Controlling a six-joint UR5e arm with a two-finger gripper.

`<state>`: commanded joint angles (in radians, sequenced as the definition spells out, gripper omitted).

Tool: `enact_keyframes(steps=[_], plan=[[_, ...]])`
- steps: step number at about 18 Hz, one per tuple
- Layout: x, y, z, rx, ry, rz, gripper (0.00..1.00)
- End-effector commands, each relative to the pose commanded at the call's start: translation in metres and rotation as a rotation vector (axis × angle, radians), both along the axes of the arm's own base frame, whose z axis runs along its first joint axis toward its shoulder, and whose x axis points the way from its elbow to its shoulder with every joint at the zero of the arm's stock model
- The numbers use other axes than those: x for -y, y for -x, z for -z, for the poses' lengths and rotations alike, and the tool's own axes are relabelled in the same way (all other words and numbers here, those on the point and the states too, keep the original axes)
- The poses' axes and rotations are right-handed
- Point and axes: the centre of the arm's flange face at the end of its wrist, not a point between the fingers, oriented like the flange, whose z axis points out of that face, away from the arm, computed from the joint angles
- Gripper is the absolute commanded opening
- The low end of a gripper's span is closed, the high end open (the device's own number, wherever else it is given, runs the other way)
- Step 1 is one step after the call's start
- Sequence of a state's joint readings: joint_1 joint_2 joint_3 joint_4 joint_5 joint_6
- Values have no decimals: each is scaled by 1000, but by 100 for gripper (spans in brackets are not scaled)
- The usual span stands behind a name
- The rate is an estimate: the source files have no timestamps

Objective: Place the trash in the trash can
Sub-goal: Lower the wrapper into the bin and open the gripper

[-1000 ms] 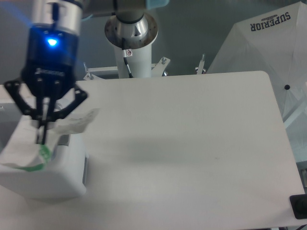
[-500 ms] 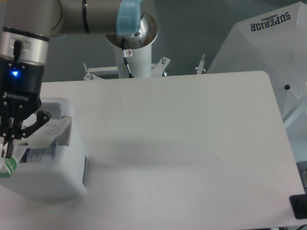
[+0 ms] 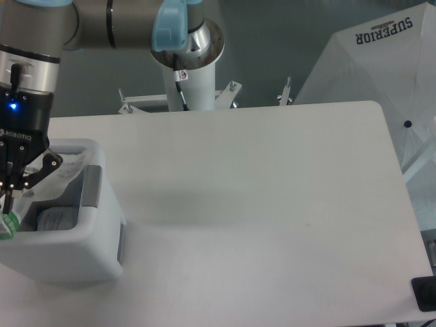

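Since the earlier frame the gripper (image 3: 9, 204) has gone further left and down, so that the plastic bag (image 3: 60, 174) it carries now hangs mostly inside the trash can (image 3: 88, 262) and no longer sticks out over the right rim. At the far left of the picture the two fingers are pressed together on the bag, close to a small green printed mark on it; the fingertips stand over the left part of the opening, almost at the edge of the view. A part of the bag is draped against the back wall of the can and seems to reach near the rim. Lower inside, something pale blue with a label can be seen, perhaps the bottle, but it is too blurred to say. The risk, as it appears, is that the thin film clings to a finger when the jaws open, and is then pulled out again when the arm rises. The fold near the rim could also catch there and slide outside. Further to the right the white table (image 3: 272, 204) shows no other trash in this view, so the bag is probably the last item.
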<state>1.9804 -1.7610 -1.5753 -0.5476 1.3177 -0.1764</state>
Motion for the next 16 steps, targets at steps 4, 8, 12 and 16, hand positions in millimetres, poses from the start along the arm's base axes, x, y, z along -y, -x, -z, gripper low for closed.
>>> enact_keyframes(steps=[4,8,12,16], plan=[[5,-2,24,3,45,14,12],[5,-2,24,-9,44,27,22],[9,-2,15,-35,32,39,100],[38,22,-10,-87,11,-22,100]])
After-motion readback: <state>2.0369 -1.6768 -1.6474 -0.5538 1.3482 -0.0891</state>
